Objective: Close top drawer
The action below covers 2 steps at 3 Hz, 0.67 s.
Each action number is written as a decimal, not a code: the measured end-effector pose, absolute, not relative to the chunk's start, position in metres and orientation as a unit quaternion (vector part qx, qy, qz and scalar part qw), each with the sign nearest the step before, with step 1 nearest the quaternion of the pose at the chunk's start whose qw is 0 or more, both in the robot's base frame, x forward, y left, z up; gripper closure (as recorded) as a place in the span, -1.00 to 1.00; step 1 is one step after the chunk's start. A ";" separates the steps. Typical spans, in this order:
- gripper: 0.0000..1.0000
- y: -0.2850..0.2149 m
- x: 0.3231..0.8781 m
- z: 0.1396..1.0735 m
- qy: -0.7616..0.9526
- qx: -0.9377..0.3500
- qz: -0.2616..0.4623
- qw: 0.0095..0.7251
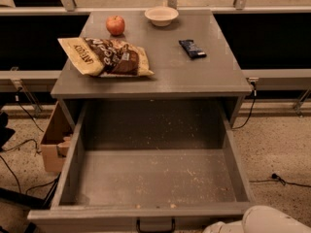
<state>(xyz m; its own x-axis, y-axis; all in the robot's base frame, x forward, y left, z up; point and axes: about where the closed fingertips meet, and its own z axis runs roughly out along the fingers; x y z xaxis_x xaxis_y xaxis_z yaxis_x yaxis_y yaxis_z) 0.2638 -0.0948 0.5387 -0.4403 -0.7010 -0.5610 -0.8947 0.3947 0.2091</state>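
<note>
The top drawer (155,178) of the grey cabinet (204,79) stands pulled far out toward me. Its grey floor is speckled with pale crumbs and holds nothing else. Its front panel runs along the bottom edge of the view, with a small dark loop handle (155,225) at the centre. A white rounded part of my arm (265,221) shows at the bottom right, just right of the handle and beside the drawer's front right corner. My gripper itself is out of view below the frame.
On the cabinet top lie a red apple (115,24), a white bowl (161,15), a chip bag (104,56) and a dark snack bar (192,48). A cardboard box (53,140) stands left of the drawer. Cables (279,179) run over the speckled floor.
</note>
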 end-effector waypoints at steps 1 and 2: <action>1.00 -0.095 0.264 0.539 0.812 -0.491 0.247 0.196; 1.00 -0.106 0.302 0.535 0.810 -0.498 0.235 0.201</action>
<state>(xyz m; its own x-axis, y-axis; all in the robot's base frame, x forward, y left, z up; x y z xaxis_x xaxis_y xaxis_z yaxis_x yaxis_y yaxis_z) 0.3017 -0.1055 0.5346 -0.4220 -0.7128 -0.5602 -0.9019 0.3928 0.1796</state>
